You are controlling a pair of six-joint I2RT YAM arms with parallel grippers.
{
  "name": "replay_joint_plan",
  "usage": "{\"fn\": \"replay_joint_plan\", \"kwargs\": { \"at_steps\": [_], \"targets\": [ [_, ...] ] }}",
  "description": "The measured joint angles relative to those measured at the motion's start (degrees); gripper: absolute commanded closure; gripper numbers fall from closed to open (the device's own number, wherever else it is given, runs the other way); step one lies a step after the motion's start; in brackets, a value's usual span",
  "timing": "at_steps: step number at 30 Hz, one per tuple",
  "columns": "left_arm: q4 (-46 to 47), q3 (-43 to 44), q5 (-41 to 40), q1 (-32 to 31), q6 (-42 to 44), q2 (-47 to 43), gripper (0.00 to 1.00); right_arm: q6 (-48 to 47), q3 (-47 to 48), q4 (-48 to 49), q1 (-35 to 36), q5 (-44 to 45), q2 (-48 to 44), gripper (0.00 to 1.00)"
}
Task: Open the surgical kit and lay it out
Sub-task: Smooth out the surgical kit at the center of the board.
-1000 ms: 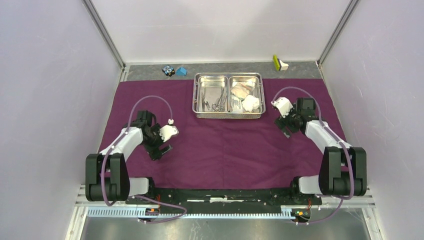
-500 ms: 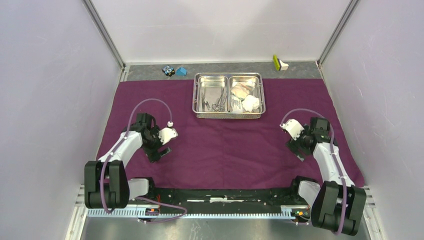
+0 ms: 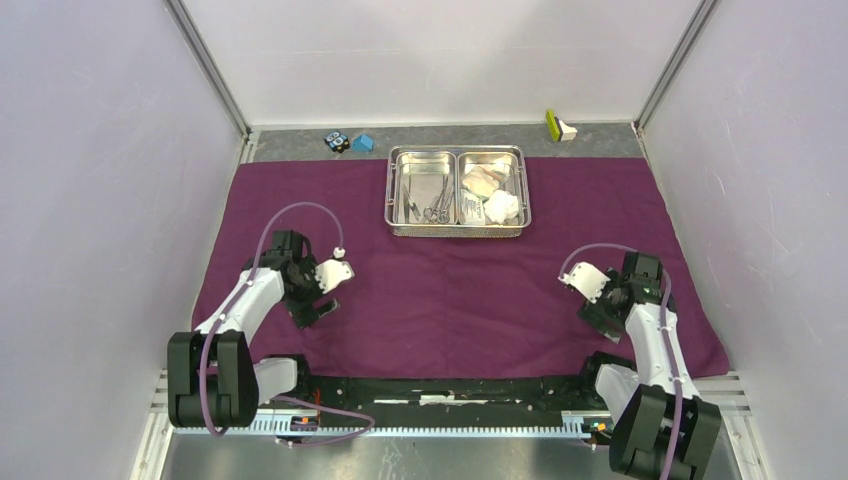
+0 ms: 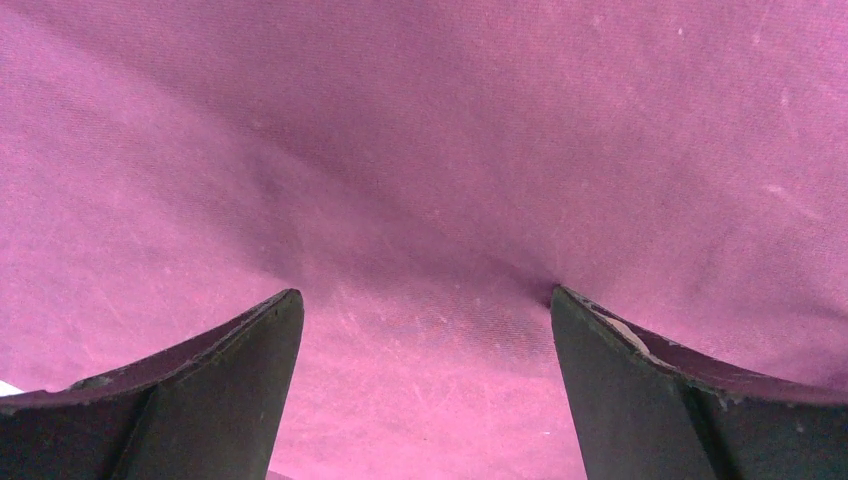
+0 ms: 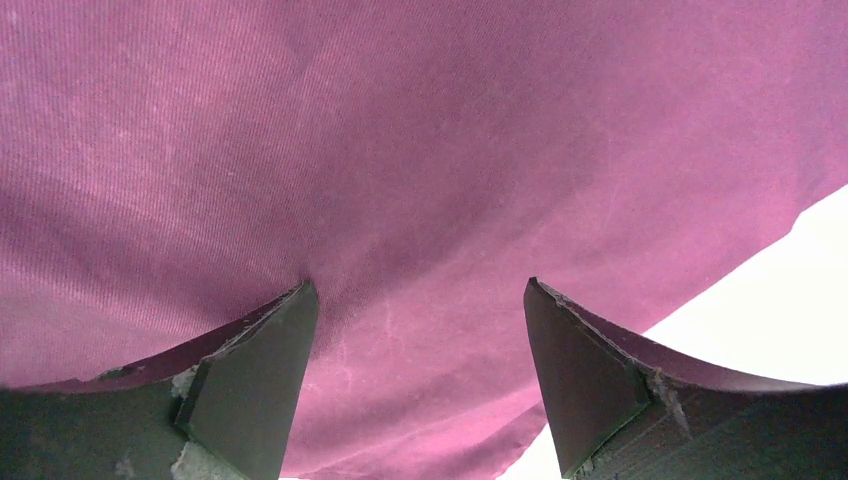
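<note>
The purple cloth wrap lies spread flat over the table. On its far middle stands the steel tray: forceps and tweezers in the left compartment, white packet and gauze wads in the right. My left gripper is open, its fingertips down on the cloth near the front left. At the front right my right gripper is open too, tips on the cloth close to its edge. Neither holds anything.
A small blue block and a black-and-blue object sit on the grey strip behind the cloth. A yellow-and-white item lies at the back right. Walls close in on both sides. White table surface shows past the cloth's edge.
The right arm has drawn back from beside the tray to the cloth's front right. The left gripper has shifted slightly nearer and left. Both stayed open.
</note>
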Motion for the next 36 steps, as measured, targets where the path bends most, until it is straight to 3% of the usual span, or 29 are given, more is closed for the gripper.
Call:
{"fn": "replay_joint_plan", "kwargs": {
  "at_steps": [11, 19, 27, 31, 36],
  "targets": [
    [-2.84, -0.24, -4.17, 0.00, 1.86, 0.02, 0.00, -3.32, -1.38, -3.23, -0.04, 3.76, -2.80, 0.15],
    [-8.04, 1.36, -4.72, 0.00, 2.03, 0.79, 0.00, -2.51, 3.02, -10.45, -0.17, 0.90, 0.35, 0.14],
    [-11.32, 15.17, -0.20, 0.00, -0.44, 2.69, 0.00, 1.77, 17.79, -11.43, 0.02, -7.39, 5.75, 0.12],
    [-7.89, 23.06, 2.34, 0.00, -7.34, 6.51, 0.00, 7.82, 23.71, -6.14, 3.19, -11.76, 10.51, 0.11],
    [-0.90, 31.67, 3.72, 0.04, -19.85, 13.86, 0.00, 17.05, 24.70, 5.53, 11.58, -14.01, 15.28, 0.11]
  ]
}}
